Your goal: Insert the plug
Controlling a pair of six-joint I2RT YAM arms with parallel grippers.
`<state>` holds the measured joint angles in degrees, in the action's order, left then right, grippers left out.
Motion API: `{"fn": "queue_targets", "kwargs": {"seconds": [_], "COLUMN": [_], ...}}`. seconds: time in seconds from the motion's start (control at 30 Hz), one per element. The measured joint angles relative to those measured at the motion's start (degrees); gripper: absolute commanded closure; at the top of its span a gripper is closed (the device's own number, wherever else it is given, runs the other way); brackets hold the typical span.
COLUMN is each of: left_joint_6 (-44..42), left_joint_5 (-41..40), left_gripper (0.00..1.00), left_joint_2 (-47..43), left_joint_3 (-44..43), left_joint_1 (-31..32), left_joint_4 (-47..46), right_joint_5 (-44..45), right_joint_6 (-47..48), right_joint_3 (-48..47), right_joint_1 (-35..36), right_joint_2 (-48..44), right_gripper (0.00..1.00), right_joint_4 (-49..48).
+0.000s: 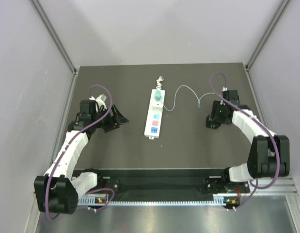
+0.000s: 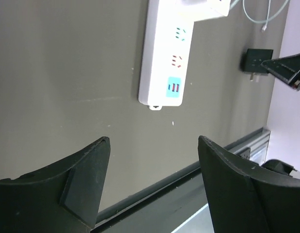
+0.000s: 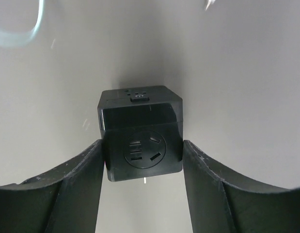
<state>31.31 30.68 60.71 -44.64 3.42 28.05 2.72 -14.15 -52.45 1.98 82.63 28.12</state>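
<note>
The teal-green plug (image 1: pixel 159 94) sits at the far end of the long white power strip (image 1: pixel 155 114), on top of it. Its thin white cable (image 1: pixel 178 90) loops off to the right. My right gripper (image 3: pixel 142 145) is at the right of the table, with both fingertips against the sides of a black cube adapter (image 3: pixel 140 121) whose socket face looks at the camera. A metal prong shows under the cube. My left gripper (image 2: pixel 153 141) is open and empty, left of the strip (image 2: pixel 166 58).
The black cube (image 2: pixel 258 60) and a right finger tip (image 2: pixel 285 70) show in the left wrist view. A black rail (image 1: pixel 159 177) runs along the near table edge. Grey walls close in the left, right and far sides.
</note>
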Motion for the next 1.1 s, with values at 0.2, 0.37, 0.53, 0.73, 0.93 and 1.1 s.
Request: {"fn": "queue_targets", "kwargs": {"seconds": [0.2, 0.37, 0.53, 0.73, 0.93, 1.1], "left_joint_6": [0.4, 2.3, 4.6, 5.4, 4.7, 3.5], "left_joint_5": [-2.3, -5.7, -8.3, -14.0, -19.3, -23.3], "left_gripper": [0.19, 0.17, 0.16, 0.15, 0.14, 0.14], "left_joint_2": [-1.8, -3.3, -3.3, -3.4, -3.4, -1.3], "left_joint_3": [0.0, 0.0, 1.6, 3.5, 3.5, 2.5], "left_joint_1": [7.4, 16.6, 21.9, 29.7, 35.8, 40.5], "left_joint_4": [-0.2, -2.5, -6.1, -10.3, -14.5, -17.3], "right_joint_5": [-8.7, -12.4, -11.1, -6.1, 0.4, 4.2], "right_joint_6": [-12.5, -24.9, -37.2, -49.6, -57.8, -62.0], "right_joint_3": [14.7, 22.4, 26.1, 29.3, 29.9, 29.9], "right_joint_1": [0.7, 6.9, 18.2, 30.1, 38.0, 41.4], "right_joint_2": [-16.9, -27.4, -35.4, -36.0, -33.9, -30.9], "right_gripper": [0.79, 0.81, 0.82, 0.83, 0.85, 0.86], "right_joint_4": [-2.4, -7.1, -15.4, -27.2, -34.6, -40.6]}}
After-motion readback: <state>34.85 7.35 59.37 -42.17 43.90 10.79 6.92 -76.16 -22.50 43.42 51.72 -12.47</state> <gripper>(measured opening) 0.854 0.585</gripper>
